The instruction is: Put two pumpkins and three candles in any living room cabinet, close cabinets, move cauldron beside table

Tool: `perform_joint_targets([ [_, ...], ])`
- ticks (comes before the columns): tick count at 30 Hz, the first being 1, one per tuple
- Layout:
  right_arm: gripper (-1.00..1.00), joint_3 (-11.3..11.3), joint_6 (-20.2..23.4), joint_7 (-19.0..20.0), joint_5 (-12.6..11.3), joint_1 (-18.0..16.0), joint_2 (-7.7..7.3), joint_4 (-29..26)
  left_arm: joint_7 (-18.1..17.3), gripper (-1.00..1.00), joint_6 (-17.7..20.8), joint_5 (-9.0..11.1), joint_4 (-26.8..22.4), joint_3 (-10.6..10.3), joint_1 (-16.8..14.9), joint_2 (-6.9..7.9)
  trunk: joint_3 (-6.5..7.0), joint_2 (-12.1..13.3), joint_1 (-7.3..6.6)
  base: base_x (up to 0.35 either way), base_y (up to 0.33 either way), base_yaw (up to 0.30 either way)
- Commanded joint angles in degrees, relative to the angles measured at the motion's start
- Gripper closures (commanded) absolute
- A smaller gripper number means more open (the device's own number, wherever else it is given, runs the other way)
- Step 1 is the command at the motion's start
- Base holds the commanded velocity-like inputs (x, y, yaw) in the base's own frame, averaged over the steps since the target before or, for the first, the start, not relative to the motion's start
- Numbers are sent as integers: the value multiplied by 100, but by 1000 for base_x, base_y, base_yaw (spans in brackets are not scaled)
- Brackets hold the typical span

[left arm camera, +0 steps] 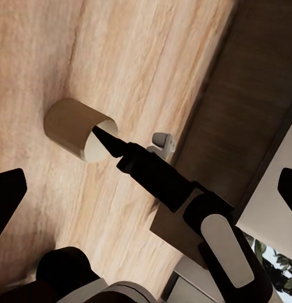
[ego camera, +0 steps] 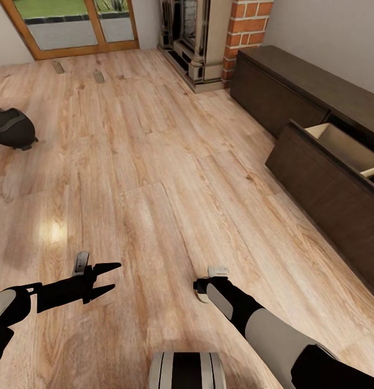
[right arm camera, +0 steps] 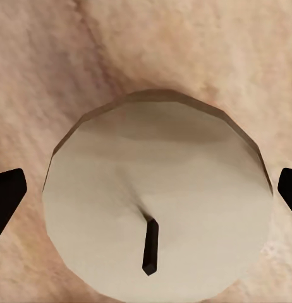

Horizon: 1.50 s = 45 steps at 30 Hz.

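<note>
Candle [right arm camera: 155, 202] stands upright on the wood floor [ego camera: 154, 162], seen straight down its wick in my right wrist view. My right pincer [ego camera: 208, 283] hangs directly above it, fingers spread wide, one dark fingertip [right arm camera: 7, 199] at each side of the wax top and neither touching it. Nothing is held. Judgement: spread this way so the jaws can drop around the cylinder and close on its sides; the vertical approach suits a short stubby body that a sideways push would tip.

Left wrist view shows the same candle from the side, one right fingertip at its top rim. From the head, only a pale sliver of it shows under the right wrist.

Left pincer [ego camera: 108, 278] is held out level over bare floor, well apart from the candle, jaws parted and empty. Judgement: parked clear so as not to crowd the pick.

Cabinet [ego camera: 294, 92] runs along the wall on my right. One drawer [ego camera: 338, 143] is pulled out, pale interior showing; I cannot see anything in the visible part. Judgement: open to receive the candle, and it must be shut afterwards.

Cauldron [ego camera: 11, 127] sits on the floor far to my left, partly cut by the frame. No desk beside it that I can see.

Step in hand, as I judge it: lower, grip, carry to drawer.
</note>
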Motion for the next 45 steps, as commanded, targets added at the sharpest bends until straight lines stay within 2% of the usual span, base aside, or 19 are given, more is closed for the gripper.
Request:
perform_joint_targets([
  [1,-100,40,11,-49,-50,-7,-5,-9,54,-100,3,62,-4,-4,-3,4,-4,-2,-1,0,0,0],
  [3,-100,40,12,-49,-50,-5,-5,-9,54,-100,3,63,-4,-4,-2,4,-4,-2,-1,0,0,0],
  [8,-100,40,11,-49,-48,-5,-4,-9,55,-100,3,55,-1,-4,-3,4,-114,-8,12,0,0,0],
  [21,-100,40,11,-49,-41,-4,-5,-9,57,-100,3,48,-1,-4,-3,4,-114,-8,12,0,0,0],
  [25,-100,40,8,-49,-41,-6,-5,-9,57,-100,3,49,-3,-4,-3,4,-203,-14,22,0,0,0],
  [33,-100,40,10,-49,-44,-6,-3,-9,52,-100,3,46,-1,-4,-3,4,-203,-14,22,0,0,0],
  [34,100,40,11,-49,-46,-7,-4,-9,52,-100,3,46,1,-4,-3,4,-203,-14,22,0,0,0],
  [45,100,40,9,-49,-41,-8,-5,-9,54,-100,3,53,4,-4,-3,4,-203,-14,22,0,0,0],
])
